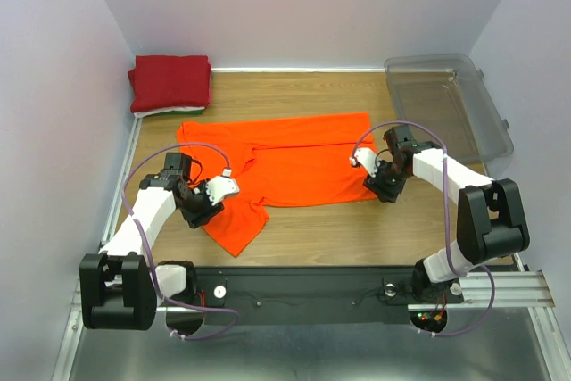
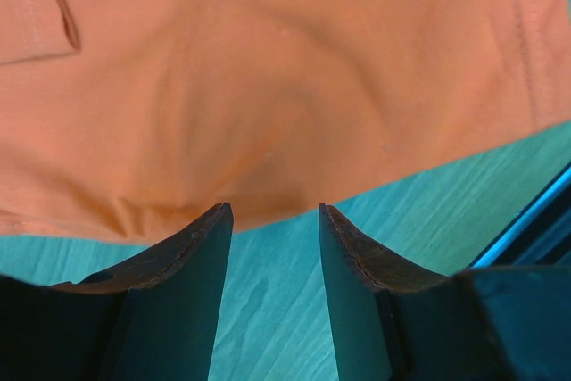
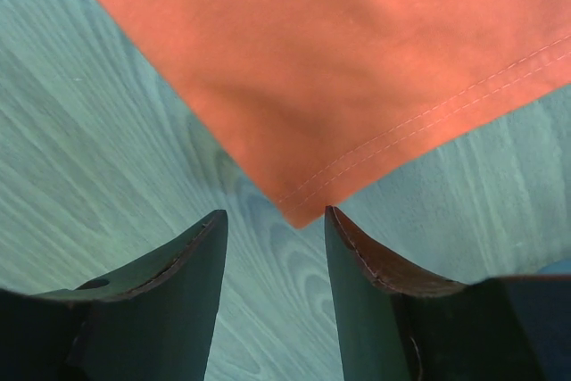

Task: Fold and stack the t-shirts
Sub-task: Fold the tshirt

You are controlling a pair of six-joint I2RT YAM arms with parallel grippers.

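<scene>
The orange t-shirt (image 1: 294, 162) lies spread across the middle of the counter (image 1: 357, 229), its long edges running left to right and one flap trailing toward the near left. The left hand (image 2: 275, 211) sits low at that near-left hem, fingers parted to a middling gap with nothing between them; the cloth edge lies just past the tips. The right hand (image 3: 275, 216) is at the shirt's near-right corner, likewise half spread and empty, with the stitched corner pointing into the gap. Bare wood runs along the near edge and behind the shirt. A folded dark red t-shirt (image 1: 169, 82) sits in the far-left corner over a white edge (image 1: 161, 113). A clear bin (image 1: 446, 62) stands far right, apart from the shirt.
</scene>
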